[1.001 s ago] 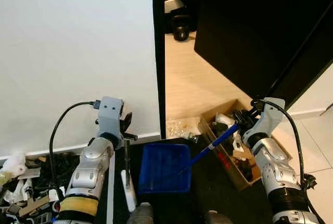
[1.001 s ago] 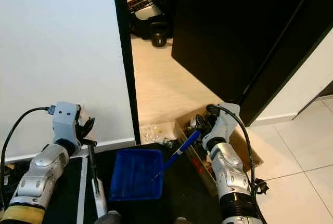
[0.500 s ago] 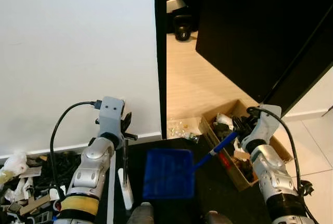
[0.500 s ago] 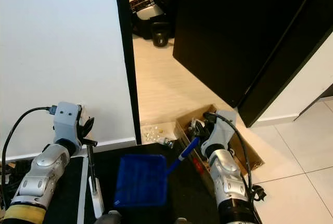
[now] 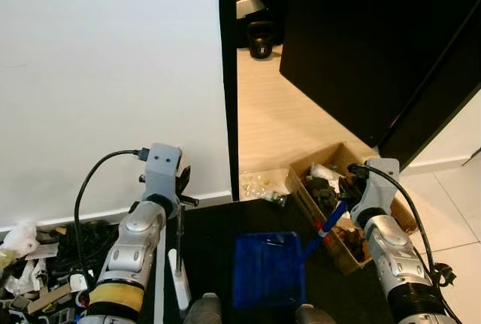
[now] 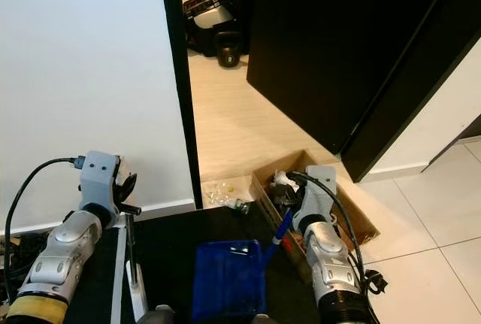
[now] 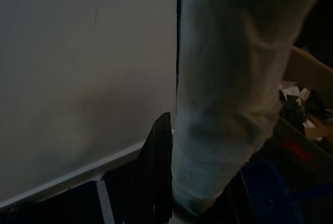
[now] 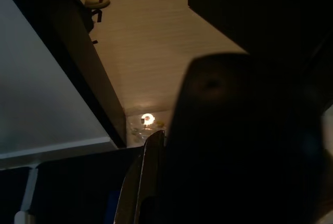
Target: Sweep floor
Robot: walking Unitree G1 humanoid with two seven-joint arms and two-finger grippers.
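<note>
A blue dustpan (image 5: 267,270) hangs low over the black mat (image 5: 210,222), just in front of me. Its blue handle (image 5: 329,221) slants up to the right into my right gripper (image 5: 346,193), which is shut on it beside the cardboard box. My left gripper (image 5: 183,189) sits by the white wall's skirting, shut on a thin dark broom handle (image 5: 180,226) that runs down to a white part (image 5: 179,283). Small pale litter (image 5: 259,182) lies on the wooden floor in the doorway. The left wrist view has the broom handle (image 7: 223,104) as a pale blur close up.
An open cardboard box (image 5: 352,258) full of odds and ends stands on the right. A dark door (image 5: 353,38) stands ajar above it, with a kettlebell (image 5: 261,47) in the room beyond. Cables and clutter (image 5: 34,264) lie at the lower left by the wall.
The dustpan has swung right and back toward me, from the mat's middle to near my feet. The right arm drew in beside the box. The left arm barely moved.
</note>
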